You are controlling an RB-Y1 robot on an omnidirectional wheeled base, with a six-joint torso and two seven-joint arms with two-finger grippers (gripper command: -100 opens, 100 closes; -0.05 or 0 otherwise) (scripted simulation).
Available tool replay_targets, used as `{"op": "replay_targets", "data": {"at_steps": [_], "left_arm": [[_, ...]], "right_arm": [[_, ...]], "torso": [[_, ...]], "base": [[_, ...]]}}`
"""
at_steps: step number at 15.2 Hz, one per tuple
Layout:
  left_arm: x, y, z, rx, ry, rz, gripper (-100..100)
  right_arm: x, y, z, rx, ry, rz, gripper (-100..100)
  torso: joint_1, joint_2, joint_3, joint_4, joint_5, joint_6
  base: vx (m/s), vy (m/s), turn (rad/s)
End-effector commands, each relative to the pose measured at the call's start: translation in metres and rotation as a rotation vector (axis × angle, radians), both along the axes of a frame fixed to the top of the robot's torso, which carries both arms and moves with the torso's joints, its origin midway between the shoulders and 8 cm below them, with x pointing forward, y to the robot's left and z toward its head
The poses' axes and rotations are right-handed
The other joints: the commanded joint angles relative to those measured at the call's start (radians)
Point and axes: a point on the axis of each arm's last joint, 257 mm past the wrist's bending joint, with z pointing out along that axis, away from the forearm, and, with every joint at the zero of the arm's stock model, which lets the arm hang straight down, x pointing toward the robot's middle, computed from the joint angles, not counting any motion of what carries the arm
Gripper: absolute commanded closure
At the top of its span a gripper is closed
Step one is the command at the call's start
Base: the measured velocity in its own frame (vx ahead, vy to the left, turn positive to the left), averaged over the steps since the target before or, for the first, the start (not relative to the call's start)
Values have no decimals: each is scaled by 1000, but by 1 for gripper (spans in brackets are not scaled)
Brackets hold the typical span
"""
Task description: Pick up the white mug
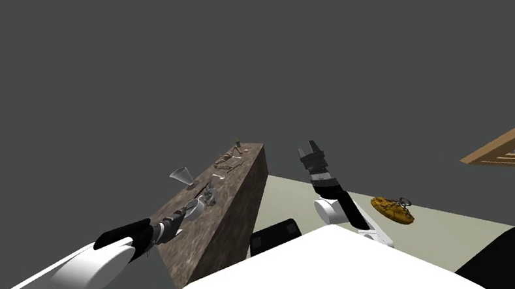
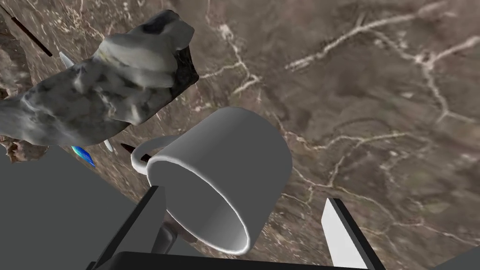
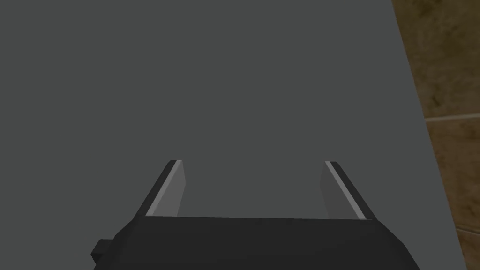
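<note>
Mug [image 2: 225,159], plain white-grey, is resting on the brown veined counter [image 2: 375,93], left of centre in the head view, just beside a grey rocky lump [image 2: 108,89]. The left gripper [image 2: 243,194] is straddling it with fingers spread wide, one finger beside the rim, the other apart. The right gripper [image 1: 312,151] is hovering mid-frame, wide open.

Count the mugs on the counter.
1. The white mug sits between the open fingers of the left gripper on the brown counter, beside a grey lump. The clutter at the counter's far end is too small to rule out more.
</note>
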Motion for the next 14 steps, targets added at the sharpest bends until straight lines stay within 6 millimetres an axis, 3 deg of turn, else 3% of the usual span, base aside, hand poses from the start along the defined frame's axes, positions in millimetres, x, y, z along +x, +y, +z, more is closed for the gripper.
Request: {"op": "replay_targets", "data": {"at_steps": [1, 5, 7, 10, 14], "left_arm": [[-8, 10, 0, 17, 40, 12, -100], [-31, 32, -3, 55, 143, 49, -100], [-53, 50, -3, 86, 233, 81, -100], [-64, 56, -4, 96, 276, 99, -100], [-96, 73, -3, 123, 390, 144, -100]], "right_arm": [[0, 0, 0, 0, 0, 0, 0], [0, 0, 0, 0, 0, 0, 0], [0, 0, 0, 0, 0, 0, 0], [0, 0, 0, 0, 0, 0, 0], [0, 0, 0, 0, 0, 0, 0]], "torso": [[0, 0, 0, 0, 0, 0], [1, 0, 0, 0, 0, 0], [0, 0, 0, 0, 0, 0], [1, -1, 0, 0, 0, 0], [0, -1, -1, 0, 0, 0]], "base": [[-7, 23, -232], [-7, 29, -223], [-6, 27, -281], [-4, 28, -195], [2, 19, -218]]}}
